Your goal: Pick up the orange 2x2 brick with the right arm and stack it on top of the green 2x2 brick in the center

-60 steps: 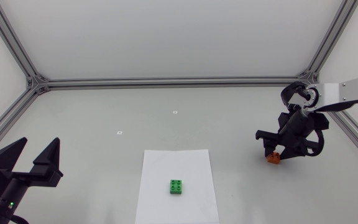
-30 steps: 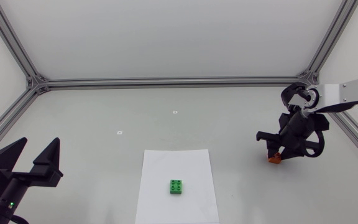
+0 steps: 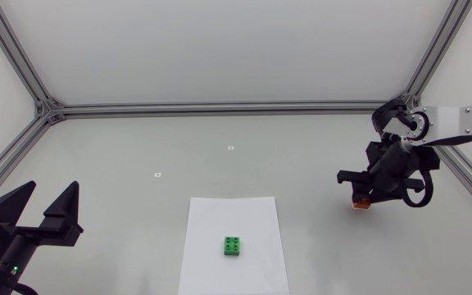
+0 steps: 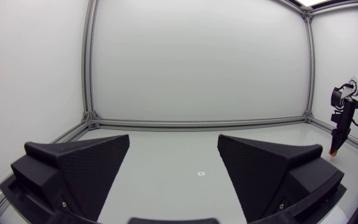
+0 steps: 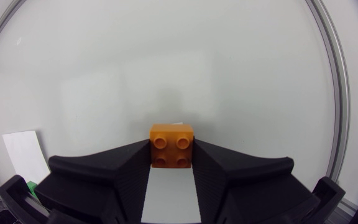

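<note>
While the left gripper (image 3: pixel 52 188) rests with its fingers spread wide, the green brick (image 3: pixel 233 246) lies on a white sheet (image 3: pixel 220 215), well apart from the right gripper (image 5: pixel 172 155). That gripper clamps the orange brick (image 5: pixel 172 144) between its fingers by two opposite side walls, studs up. Light, rigid, smooth plastic probably needs only a firm squeeze on those flat sides.

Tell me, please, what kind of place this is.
Probably a robot test cell in a lab: a white table boxed in by a metal frame, a left gripper and a right gripper over it, and an orange brick, a green brick and paper as props.
</note>
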